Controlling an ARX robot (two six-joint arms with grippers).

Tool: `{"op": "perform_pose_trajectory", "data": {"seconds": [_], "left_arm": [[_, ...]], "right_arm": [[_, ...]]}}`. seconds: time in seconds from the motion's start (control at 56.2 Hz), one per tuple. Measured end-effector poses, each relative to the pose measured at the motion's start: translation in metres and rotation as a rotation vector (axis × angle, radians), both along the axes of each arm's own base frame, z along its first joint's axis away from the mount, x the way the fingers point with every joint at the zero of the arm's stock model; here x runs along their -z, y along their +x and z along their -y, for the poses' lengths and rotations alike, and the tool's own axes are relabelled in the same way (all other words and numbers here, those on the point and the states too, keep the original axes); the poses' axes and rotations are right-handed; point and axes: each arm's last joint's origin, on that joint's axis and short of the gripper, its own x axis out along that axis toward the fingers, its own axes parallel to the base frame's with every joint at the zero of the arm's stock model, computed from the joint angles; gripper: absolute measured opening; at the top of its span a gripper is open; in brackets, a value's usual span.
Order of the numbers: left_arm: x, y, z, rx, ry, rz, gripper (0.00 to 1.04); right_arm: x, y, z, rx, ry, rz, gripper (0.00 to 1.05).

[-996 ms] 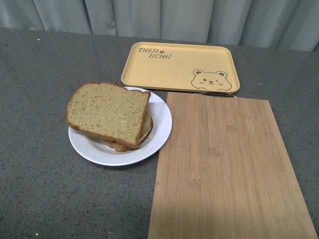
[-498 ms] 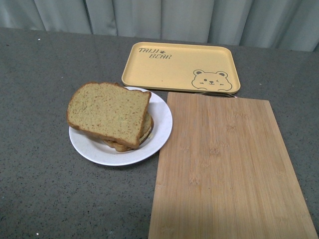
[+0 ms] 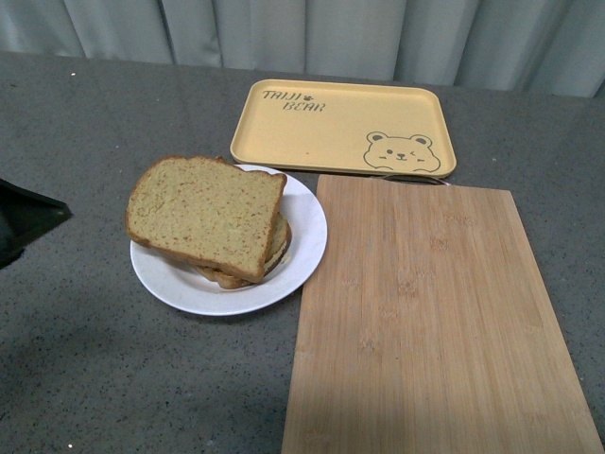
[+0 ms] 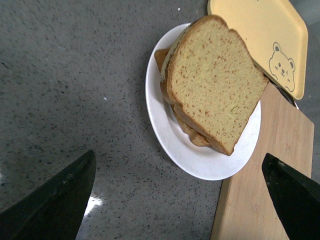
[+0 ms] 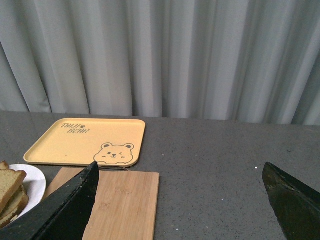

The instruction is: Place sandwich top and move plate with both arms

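The sandwich top (image 3: 206,216) is seen lying on the stacked slices on the plate (image 3: 304,232), turned a little askew so that one corner overhangs the rim on the side away from the cutting board (image 3: 425,312). The placing step is therefore judged done, with the move of the plate left to do. The plate is set on the grey table (image 3: 85,378), its rim right at the board's edge; whether the two touch cannot be told. The yellow tray (image 3: 321,132) is set behind both.

The left gripper (image 4: 178,154) is held above the table on the plate's free side, its fingers spread wide with nothing between them, presumably so that the rim can be taken from there. The right gripper (image 5: 180,163) is likewise held wide apart and empty, well away from the plate and facing the curtain (image 5: 165,55), so its side of the rim is judged not yet approached.

Against the front view of half a second earlier, a black part of the left arm (image 3: 26,219) has come in at the edge, where none was seen; bread, plate, tray and board are unchanged
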Motion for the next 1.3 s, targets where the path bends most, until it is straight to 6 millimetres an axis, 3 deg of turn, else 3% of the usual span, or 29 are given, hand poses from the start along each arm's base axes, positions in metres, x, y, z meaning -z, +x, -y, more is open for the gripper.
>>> {"op": "perform_pose_trajectory", "data": {"seconds": [0.249, 0.391, 0.729, 1.174, 1.298], "left_arm": [[0.030, 0.031, 0.017, 0.030, -0.049, -0.049, 0.98], [0.047, 0.035, 0.020, 0.057, -0.016, -0.107, 0.98], [0.066, 0.049, 0.031, 0.118, 0.022, -0.160, 0.98], [0.081, 0.071, 0.033, 0.075, -0.103, -0.226, 0.27], [0.079, 0.072, 0.029, 0.053, -0.166, -0.233, 0.12]], "right_arm": [[0.000, 0.000, 0.000, 0.000, 0.000, 0.000, 0.95], [0.000, 0.000, 0.000, 0.000, 0.000, 0.000, 0.95], [0.000, 0.000, 0.000, 0.000, 0.000, 0.000, 0.95], [0.000, 0.000, 0.000, 0.000, 0.000, 0.000, 0.95], [0.000, 0.000, 0.000, 0.000, 0.000, 0.000, 0.95]]}}
